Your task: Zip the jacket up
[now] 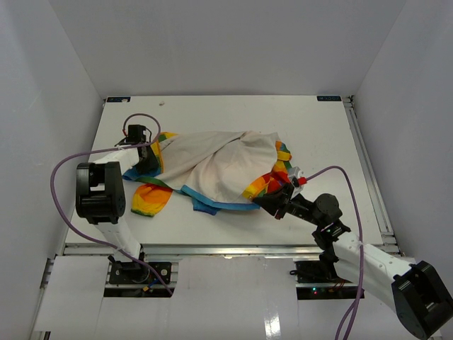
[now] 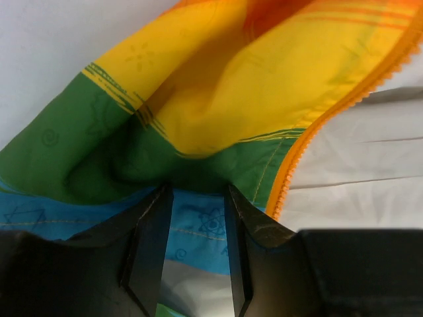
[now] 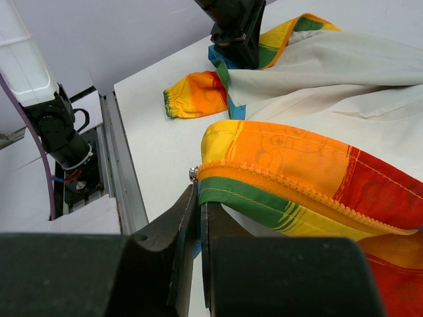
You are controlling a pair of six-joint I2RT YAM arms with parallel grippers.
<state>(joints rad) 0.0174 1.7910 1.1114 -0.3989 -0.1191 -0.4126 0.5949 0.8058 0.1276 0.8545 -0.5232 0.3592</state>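
Observation:
The jacket (image 1: 212, 170) lies crumpled mid-table, cream lining up, with rainbow edges showing. My left gripper (image 1: 144, 157) sits on its left edge. In the left wrist view the gripper (image 2: 195, 244) is open, and blue jacket fabric (image 2: 218, 86) lies between the fingers, next to the orange zipper teeth (image 2: 291, 172). My right gripper (image 1: 277, 200) is at the jacket's front right corner. In the right wrist view it (image 3: 200, 198) is shut on the green hem of the jacket (image 3: 291, 158), just under the zipper's end (image 3: 277, 178), and holds that corner off the table.
A rainbow sleeve (image 1: 152, 200) lies flat at the front left and also shows in the right wrist view (image 3: 195, 92). The white table (image 1: 233, 113) has a metal rail (image 1: 368, 170) on its right edge. White walls enclose three sides.

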